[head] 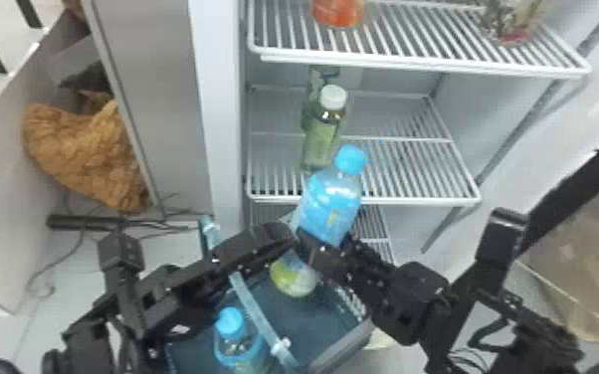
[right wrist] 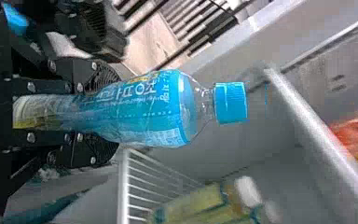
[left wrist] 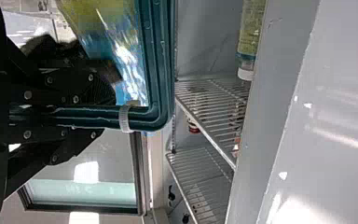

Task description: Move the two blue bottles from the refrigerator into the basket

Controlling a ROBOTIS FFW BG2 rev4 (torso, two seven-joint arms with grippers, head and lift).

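My right gripper (head: 321, 248) holds a blue bottle (head: 333, 204), cap up and slightly tilted, above the basket (head: 346, 343) in front of the refrigerator. In the right wrist view, that gripper (right wrist: 100, 112) is around the lower body of the bottle (right wrist: 144, 109). A second blue bottle (head: 236, 343) is inside the basket near its front. My left gripper (head: 278, 238) is at the basket's refrigerator side, beside the held bottle. The left wrist view has this gripper (left wrist: 105, 116) closed on the teal rim of the basket (left wrist: 161, 60), with blue bottle (left wrist: 126, 51) behind it.
Green-labelled bottles (head: 321, 141) stand on the middle wire shelf (head: 408, 171). The upper shelf (head: 413, 42) holds an orange item (head: 338, 12). A brown bundle (head: 84, 149) lies left of the refrigerator, and cables (head: 79, 248) trail on the floor.
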